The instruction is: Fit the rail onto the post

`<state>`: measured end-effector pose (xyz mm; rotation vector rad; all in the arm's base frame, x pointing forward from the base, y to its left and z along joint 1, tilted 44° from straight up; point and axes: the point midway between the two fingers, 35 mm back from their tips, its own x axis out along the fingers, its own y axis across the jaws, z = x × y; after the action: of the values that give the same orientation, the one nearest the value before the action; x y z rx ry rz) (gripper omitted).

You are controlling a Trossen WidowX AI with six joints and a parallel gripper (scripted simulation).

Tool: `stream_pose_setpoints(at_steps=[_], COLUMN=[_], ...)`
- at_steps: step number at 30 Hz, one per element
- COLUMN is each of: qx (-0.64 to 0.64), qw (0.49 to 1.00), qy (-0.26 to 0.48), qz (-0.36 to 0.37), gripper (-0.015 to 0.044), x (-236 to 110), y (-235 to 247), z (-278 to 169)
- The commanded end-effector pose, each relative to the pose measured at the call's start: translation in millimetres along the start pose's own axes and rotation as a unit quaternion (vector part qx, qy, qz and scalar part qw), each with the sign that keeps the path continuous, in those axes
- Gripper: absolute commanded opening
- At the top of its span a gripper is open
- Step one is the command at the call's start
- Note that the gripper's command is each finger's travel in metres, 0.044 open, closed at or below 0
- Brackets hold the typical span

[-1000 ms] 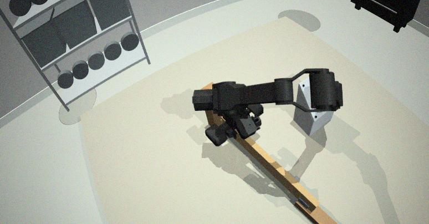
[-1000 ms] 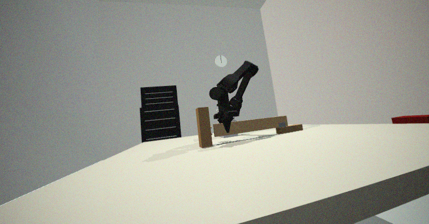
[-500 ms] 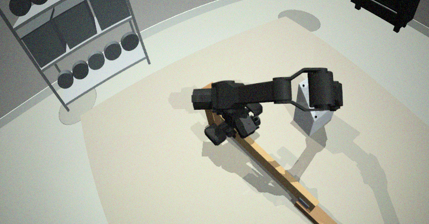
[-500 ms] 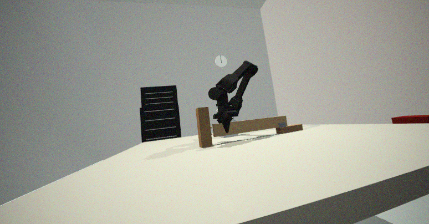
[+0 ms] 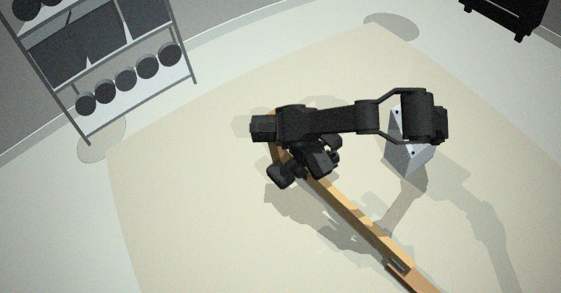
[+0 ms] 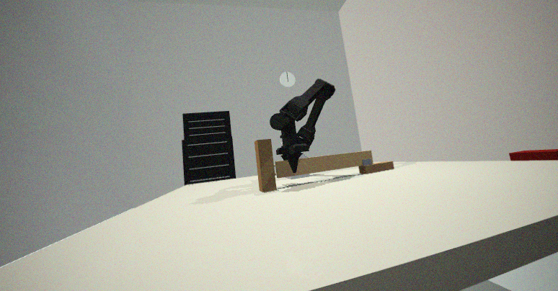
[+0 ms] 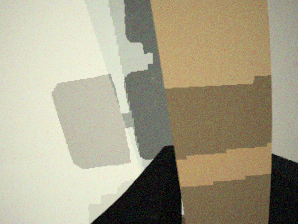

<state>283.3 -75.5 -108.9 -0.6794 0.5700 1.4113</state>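
The long wooden rail (image 5: 367,222) (image 6: 331,163) (image 7: 215,45) has its far end at the grey bracket (image 5: 397,265) (image 6: 366,162) on the low footboard block (image 5: 423,282) (image 6: 376,167). Its near end is above the table, very close to the upright wooden post (image 5: 275,155) (image 6: 265,166). Only a narrow gap shows between them in the exterior view. My gripper (image 5: 302,167) (image 6: 294,168) (image 7: 196,151) is shut on the rail near that end, one finger on each side. The rail looks roughly level. The pegs and holes are hidden, so how far the pegs are in cannot be told.
The arm's grey base (image 5: 410,159) stands to the right of the post in the top view. The arm reaches over the post there and hides its top. A rack (image 5: 137,98) and a black drawer cabinet (image 5: 506,0) (image 6: 208,148) stand beyond the table.
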Motion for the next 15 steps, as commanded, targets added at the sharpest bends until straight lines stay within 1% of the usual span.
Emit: stream_pose_setpoints(at_steps=[1,15], qx=[-0.001,-0.001], qw=[1.0,1.0], qy=[0.002,0.002], qz=[-0.005,-0.005], gripper=[0.0,0.0], x=[-3.2,-3.3], y=[-1.6,-1.6], z=[-3.3,-6.7])
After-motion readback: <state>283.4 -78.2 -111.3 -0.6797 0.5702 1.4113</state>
